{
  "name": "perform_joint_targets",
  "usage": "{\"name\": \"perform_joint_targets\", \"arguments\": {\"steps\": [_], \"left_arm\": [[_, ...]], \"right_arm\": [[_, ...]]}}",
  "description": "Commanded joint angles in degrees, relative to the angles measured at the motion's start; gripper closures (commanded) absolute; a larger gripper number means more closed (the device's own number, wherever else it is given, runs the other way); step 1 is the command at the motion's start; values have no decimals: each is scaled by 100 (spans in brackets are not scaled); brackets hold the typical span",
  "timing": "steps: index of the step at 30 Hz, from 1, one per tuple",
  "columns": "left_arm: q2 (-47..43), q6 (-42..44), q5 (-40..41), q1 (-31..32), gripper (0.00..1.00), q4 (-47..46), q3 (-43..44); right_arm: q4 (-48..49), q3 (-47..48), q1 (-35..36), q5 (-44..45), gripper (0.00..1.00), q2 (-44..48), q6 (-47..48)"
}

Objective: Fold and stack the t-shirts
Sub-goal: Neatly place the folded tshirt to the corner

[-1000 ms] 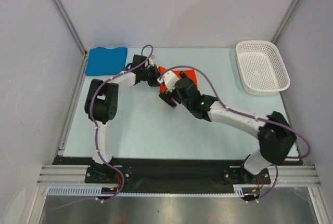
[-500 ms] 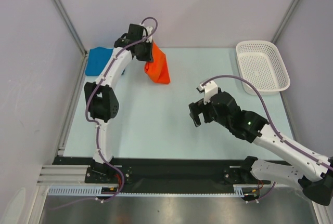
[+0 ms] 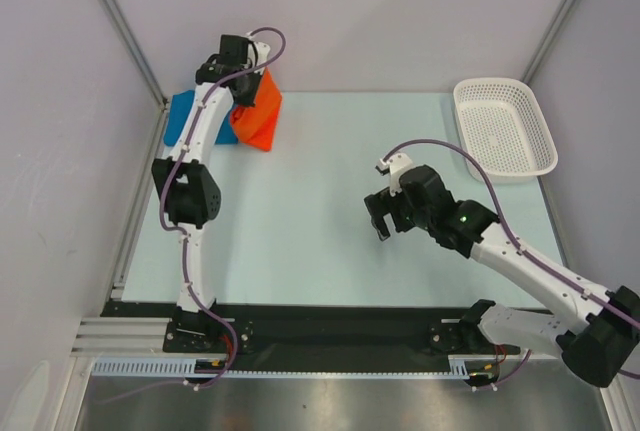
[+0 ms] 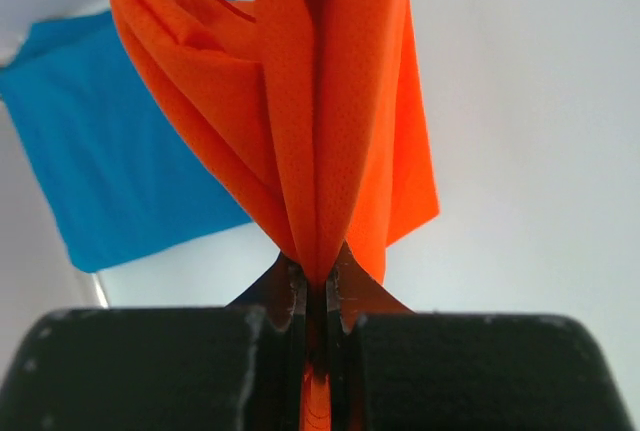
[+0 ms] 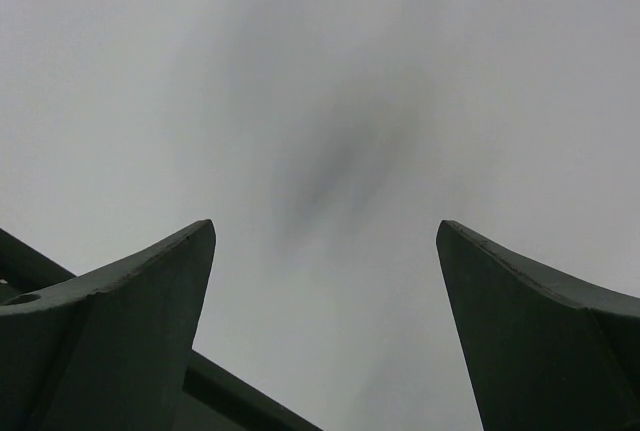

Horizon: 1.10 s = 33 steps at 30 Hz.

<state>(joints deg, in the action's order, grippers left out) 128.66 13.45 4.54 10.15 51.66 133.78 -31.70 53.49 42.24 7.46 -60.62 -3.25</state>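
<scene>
Orange t-shirt (image 4: pixel 330 121), bunched in folds, hangs clamped in the left gripper (image 4: pixel 318 289) over the far left corner of the table (image 3: pixel 300 251), at the edge of the flat blue t-shirt (image 4: pixel 110 171). Right gripper (image 3: pixel 382 219) hovers mid-table, jaws wide apart, empty. Good stacking likely means lowering the bundle squarely onto the blue one, edges matched, before release, making 1 pile of 2.
</scene>
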Motion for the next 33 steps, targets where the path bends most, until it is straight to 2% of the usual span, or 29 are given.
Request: {"name": "perform_joint_targets", "arguments": {"steps": [1, 7, 13, 21, 33], "left_arm": [[71, 685, 101, -214, 100, -244, 491], [176, 1001, -234, -444, 100, -262, 500], [1, 993, -5, -567, 100, -507, 422], [-157, 817, -76, -628, 99, -710, 325], [-359, 755, 240, -708, 100, -701, 263]], "right_arm": [[112, 345, -40, -52, 0, -283, 192], [191, 636, -14, 124, 0, -775, 316], [279, 767, -58, -17, 0, -1074, 202], [261, 803, -207, -149, 0, -1119, 70], [305, 820, -234, -254, 0, -1136, 43]]}}
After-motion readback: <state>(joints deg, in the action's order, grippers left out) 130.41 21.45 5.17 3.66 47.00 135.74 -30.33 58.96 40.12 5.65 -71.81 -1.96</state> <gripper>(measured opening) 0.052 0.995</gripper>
